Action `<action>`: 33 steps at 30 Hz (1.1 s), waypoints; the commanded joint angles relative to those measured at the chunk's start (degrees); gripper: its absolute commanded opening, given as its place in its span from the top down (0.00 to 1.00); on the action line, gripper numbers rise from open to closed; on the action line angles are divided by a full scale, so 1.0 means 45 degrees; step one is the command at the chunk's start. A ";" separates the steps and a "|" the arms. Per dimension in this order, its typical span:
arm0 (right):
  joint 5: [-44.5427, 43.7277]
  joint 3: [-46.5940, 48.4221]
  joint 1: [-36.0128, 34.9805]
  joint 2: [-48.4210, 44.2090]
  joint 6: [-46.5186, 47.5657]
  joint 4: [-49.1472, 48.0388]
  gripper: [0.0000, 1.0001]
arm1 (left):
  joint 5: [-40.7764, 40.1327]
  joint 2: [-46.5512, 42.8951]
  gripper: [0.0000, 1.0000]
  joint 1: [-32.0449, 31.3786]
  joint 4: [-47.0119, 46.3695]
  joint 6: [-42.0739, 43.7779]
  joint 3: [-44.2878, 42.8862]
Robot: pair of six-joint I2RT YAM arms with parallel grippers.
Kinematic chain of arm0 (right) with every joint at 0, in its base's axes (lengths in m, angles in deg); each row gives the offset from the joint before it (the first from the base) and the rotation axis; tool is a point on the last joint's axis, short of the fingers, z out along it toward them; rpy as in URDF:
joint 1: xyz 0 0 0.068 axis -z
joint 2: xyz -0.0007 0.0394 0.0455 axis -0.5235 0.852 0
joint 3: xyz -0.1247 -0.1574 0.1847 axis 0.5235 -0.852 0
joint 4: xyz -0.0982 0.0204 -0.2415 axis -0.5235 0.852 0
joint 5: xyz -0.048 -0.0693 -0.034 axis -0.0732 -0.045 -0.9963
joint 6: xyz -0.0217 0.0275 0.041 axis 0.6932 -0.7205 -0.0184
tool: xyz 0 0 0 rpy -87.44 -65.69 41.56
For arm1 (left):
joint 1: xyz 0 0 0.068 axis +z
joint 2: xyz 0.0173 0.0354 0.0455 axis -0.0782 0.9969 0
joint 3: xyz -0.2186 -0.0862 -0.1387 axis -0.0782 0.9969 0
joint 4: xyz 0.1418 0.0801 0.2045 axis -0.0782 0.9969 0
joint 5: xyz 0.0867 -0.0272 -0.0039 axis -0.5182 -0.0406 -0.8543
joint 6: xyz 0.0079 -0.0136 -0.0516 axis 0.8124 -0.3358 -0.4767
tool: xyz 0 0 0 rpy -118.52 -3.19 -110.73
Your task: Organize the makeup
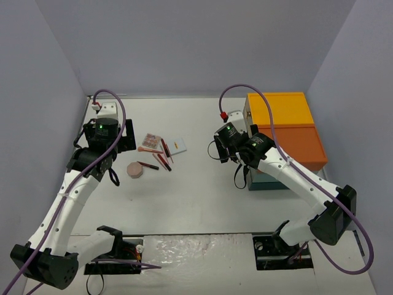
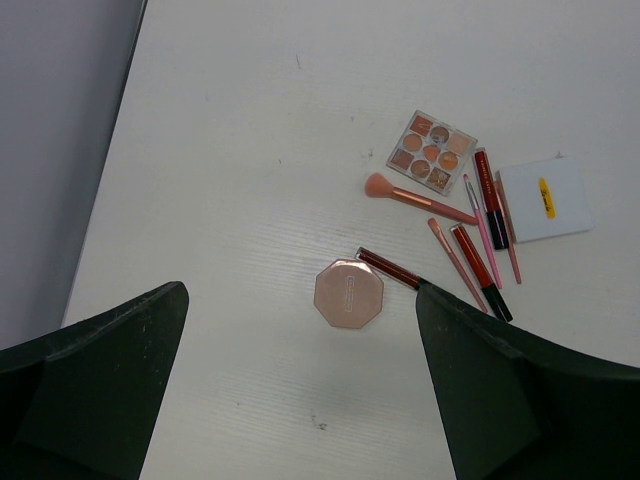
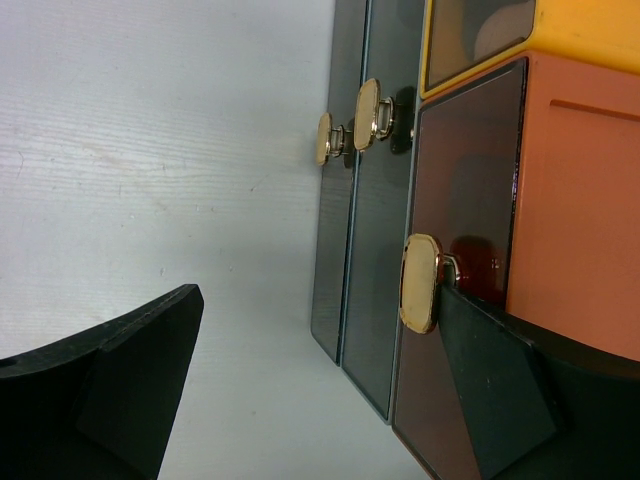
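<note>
left pincer (image 2: 300, 292) wide above makeup (image 2: 432, 152) | right pincer (image 3: 320, 295) wide by box (image 3: 580, 200) | contents of drawers (image 3: 465, 170) unseen

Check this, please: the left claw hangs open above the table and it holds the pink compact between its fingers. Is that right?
Not fully. The left claw does hang open above the table, but it holds nothing. The left wrist view shows the pink compact lying flat on the table, untouched by the claw.
</note>
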 commanded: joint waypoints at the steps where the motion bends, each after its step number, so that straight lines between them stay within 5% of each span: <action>1: 0.0849 0.0134 -0.0027 -0.0183 0.0150 -0.0380 0.00 | -0.0222 -0.0068 0.03 -0.0042 -0.0337 -0.0076 -0.0688; 10: 0.1709 0.1746 -0.0913 -0.0339 0.0314 -0.0531 0.01 | -0.0241 -0.0127 0.03 -0.0042 -0.0346 -0.0040 -0.0634; 24: -0.1717 0.2313 -0.0785 -0.0582 -0.0719 0.0518 0.00 | -0.0297 -0.0135 0.03 -0.0042 -0.0259 -0.0031 -0.0541; 33: 0.0734 0.1389 0.0184 -0.0219 -0.0111 -0.0244 0.00 | -0.0169 0.0013 0.03 -0.0042 -0.0220 -0.0109 -0.0573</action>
